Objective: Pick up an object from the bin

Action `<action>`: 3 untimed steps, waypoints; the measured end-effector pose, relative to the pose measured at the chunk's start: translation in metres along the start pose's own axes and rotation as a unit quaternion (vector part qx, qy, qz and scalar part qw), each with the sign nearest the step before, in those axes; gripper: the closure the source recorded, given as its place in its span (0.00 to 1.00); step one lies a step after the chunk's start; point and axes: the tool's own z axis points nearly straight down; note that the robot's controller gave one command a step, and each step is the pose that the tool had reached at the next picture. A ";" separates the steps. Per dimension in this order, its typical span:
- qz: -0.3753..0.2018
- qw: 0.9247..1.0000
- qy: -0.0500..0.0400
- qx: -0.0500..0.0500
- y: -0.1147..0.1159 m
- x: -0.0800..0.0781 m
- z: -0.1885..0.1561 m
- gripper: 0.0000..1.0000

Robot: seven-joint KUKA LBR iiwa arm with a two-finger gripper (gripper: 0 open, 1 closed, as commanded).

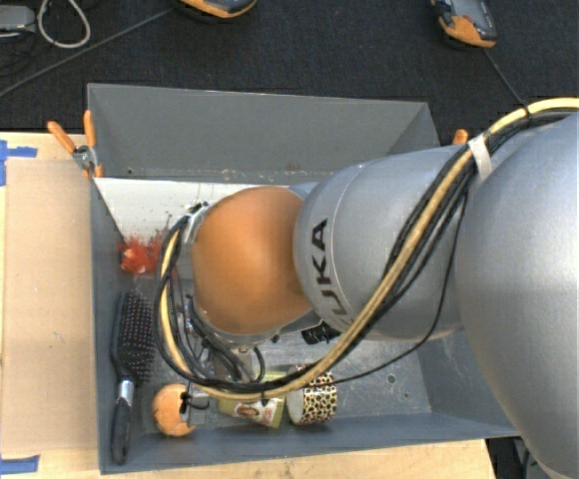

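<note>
Tan tube (pixel 253 412) lies by the front wall of the bin (pixel 260 133), between an orange ball (pixel 173 409) and a leopard-print roll (pixel 318 404), just below the arm's orange cover (pixel 245 257). Black hairbrush (pixel 135 352) along left wall. Grip state: cannot tell, hidden under the cover.

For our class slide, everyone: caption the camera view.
KUKA arm low over grey bin holding black hairbrush, orange ball, leopard-print cylinder.

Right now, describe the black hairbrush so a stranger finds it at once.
Find the grey metal bin and follow its left wall in the view. A black hairbrush lies along it, bristled head above, thin handle below. The red thing above it and the orange ball beside its handle are small and bright; it alone is long and black.
</note>
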 end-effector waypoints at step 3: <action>0.055 0.998 -0.012 -0.006 -0.002 0.007 0.011 0.00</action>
